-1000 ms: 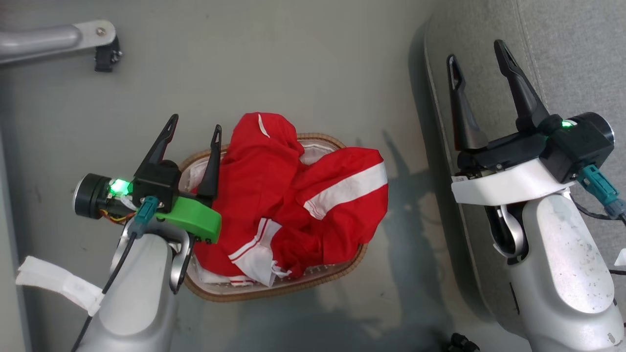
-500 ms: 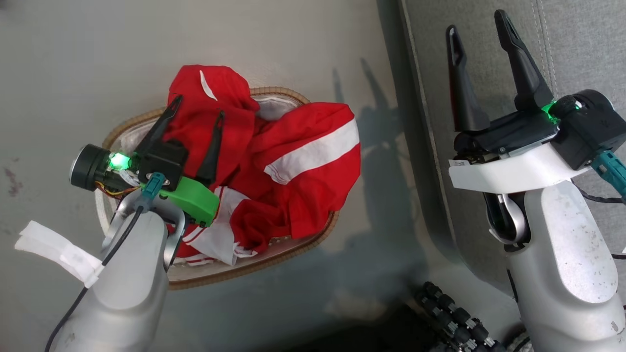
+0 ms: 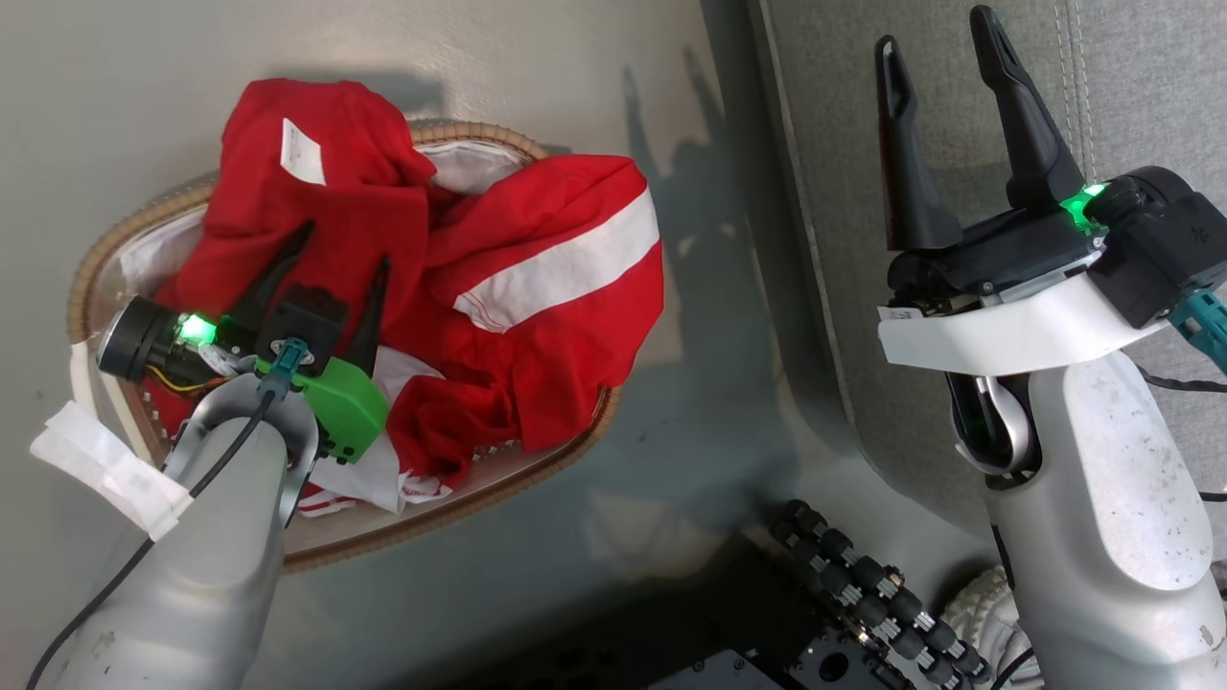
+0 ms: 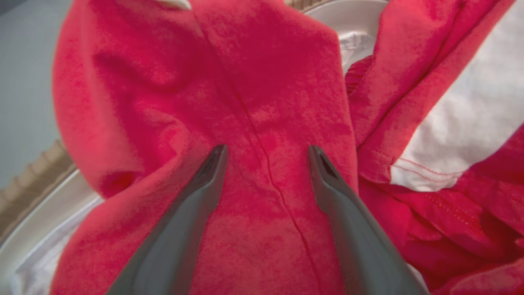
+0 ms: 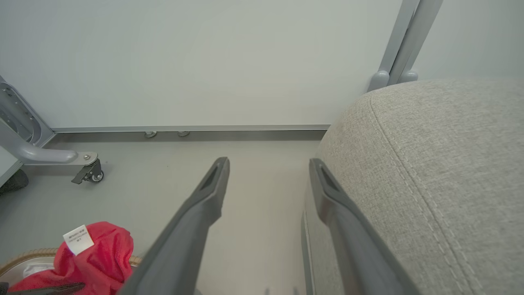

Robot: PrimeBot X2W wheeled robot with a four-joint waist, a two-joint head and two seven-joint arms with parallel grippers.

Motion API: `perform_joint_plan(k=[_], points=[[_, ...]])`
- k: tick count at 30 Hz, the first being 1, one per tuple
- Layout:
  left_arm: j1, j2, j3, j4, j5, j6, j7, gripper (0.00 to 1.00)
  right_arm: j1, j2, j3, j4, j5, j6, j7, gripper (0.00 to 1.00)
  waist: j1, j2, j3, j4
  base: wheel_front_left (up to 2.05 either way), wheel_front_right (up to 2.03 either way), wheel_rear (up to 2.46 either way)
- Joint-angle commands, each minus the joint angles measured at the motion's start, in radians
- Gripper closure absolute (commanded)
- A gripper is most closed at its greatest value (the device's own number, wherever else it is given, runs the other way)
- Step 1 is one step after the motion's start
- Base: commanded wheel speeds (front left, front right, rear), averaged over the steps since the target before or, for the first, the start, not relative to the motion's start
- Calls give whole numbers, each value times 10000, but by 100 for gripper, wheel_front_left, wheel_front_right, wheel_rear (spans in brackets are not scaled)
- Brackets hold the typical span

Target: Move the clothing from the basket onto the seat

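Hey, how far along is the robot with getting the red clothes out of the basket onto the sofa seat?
Done: nothing yet; the clothing lies heaped in the basket. In hand: the left gripper is down at the red fabric, jaws open, not closed on it; the right gripper hangs open by the seat. Left: grip, lift, carry across, release on the seat.

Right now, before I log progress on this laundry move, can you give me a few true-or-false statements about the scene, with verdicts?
The clothing lies in the basket, none on the seat. True.
The left gripper is shut on the clothing. False: its jaws stand open over the red fabric.
The right gripper holds a garment. False: it is open and empty, near the seat.
A white label shows on the clothing. True.
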Motion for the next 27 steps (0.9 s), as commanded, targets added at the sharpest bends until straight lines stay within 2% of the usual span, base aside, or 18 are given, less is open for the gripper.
perform_joint_plan(k=[1, 14, 15, 16, 17, 21, 27], points=[[-239, 66, -52, 221, 48, 91, -3, 0, -72, -19, 22, -8, -19, -6, -20, 0, -1, -1, 186, -115, 0, 0, 0], [-1340, -503, -614, 3728, -96, -76, 32, 0, -8, -21, 127, 89, 114, -7, -20, 0, -1, -1, 161, -175, 0, 0, 0], [-1426, -560, -663, 3918, -83, -91, 43, 9, -11, -19, 137, 93, 121, -7, -20, 0, -1, -1, 140, -173, 0, 0, 0], [-1512, -611, -710, 4128, -93, -101, 68, 62, -17, -21, 147, 99, 136, -7, -20, 0, -1, -1, 112, -169, 0, 0, 0], [-1569, -657, -733, 4279, -130, -112, 53, 100, -23, -21, 152, 102, 150, -7, -20, 0, -1, -1, 84, -166, 0, 0, 0], [-1729, -843, -812, 4798, -282, -138, 112, 100, -18, -21, 178, 145, 153, -7, -20, 0, -1, -1, -119, -154, 0, 0, 0], [-1543, -1079, -935, 4759, -509, -155, -13, 100, 111, -22, 127, 318, 55, -7, -20, 0, -1, -1, -697, -60, 0, 0, 0]])
